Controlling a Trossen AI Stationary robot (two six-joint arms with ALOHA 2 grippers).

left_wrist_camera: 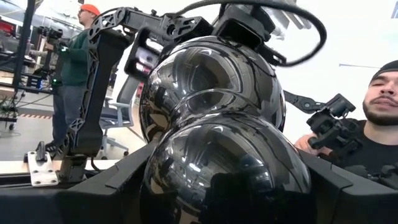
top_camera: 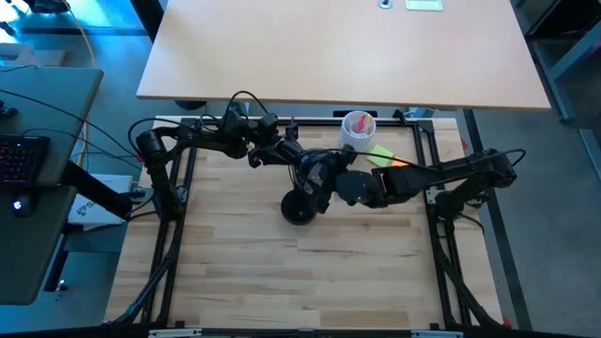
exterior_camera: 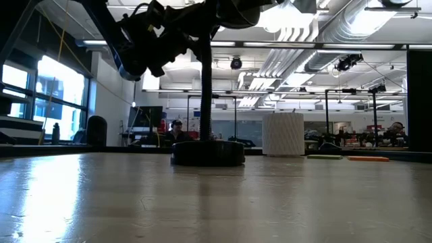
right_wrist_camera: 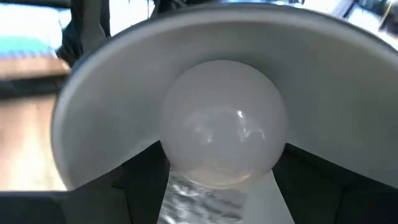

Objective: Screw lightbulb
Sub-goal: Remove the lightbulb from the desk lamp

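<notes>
Lamp head (left_wrist_camera: 211, 124), glossy black, sits clamped between the left end effector (top_camera: 305, 169) fingers, steadying the desk lamp over the wooden worktop (top_camera: 282, 272). Right end effector (right_wrist_camera: 217, 186) grips the lightbulb (right_wrist_camera: 221, 121) (round glass end toward the fingers) inside the white shade. Judging by this, threading is in hand; next calls for aligned twisting. No readable writing shows.

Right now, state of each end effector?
Left end effector: closed on the black lamp head.
Right end effector: closed on the lightbulb.
</notes>
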